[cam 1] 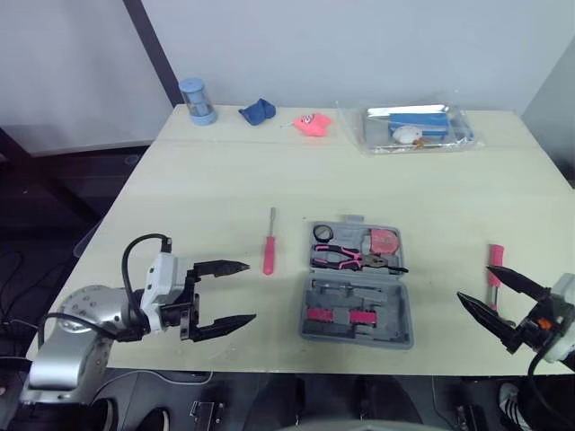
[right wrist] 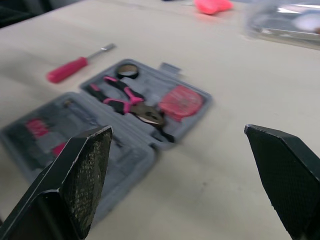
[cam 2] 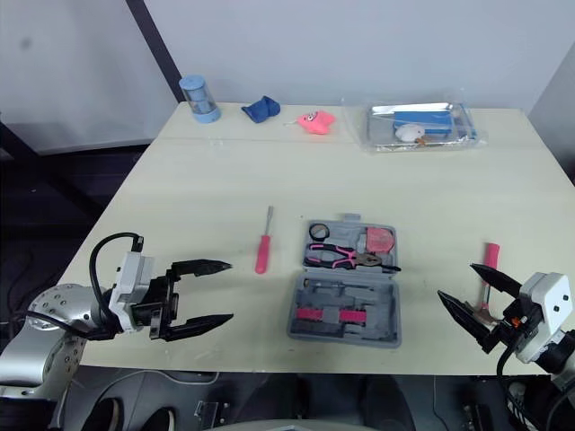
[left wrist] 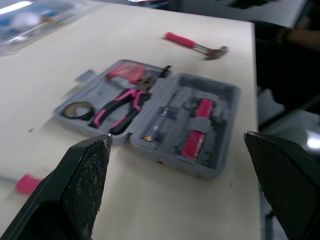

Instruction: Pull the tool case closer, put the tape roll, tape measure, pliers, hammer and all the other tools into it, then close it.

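Left eye view: the tool case (cam 1: 359, 292) is lying open, near centre, holding pliers (cam 1: 346, 259), tape roll (cam 1: 322, 233) and tape measure (cam 1: 384, 241). The left gripper (cam 1: 250, 292) and right gripper (cam 1: 476, 283) are hovering wide open. Left wrist view: the hammer (left wrist: 192, 44) is lying beyond the case. Right wrist view: the screwdriver (right wrist: 70, 69) is lying left of it; probably picking one comes next.

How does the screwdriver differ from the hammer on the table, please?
The screwdriver lies left of the open case; the hammer lies right of it. The screwdriver ends in a thin straight shaft; the hammer ends in a crosswise metal head. Both have reddish-pink handles and lie on the table, outside the case.
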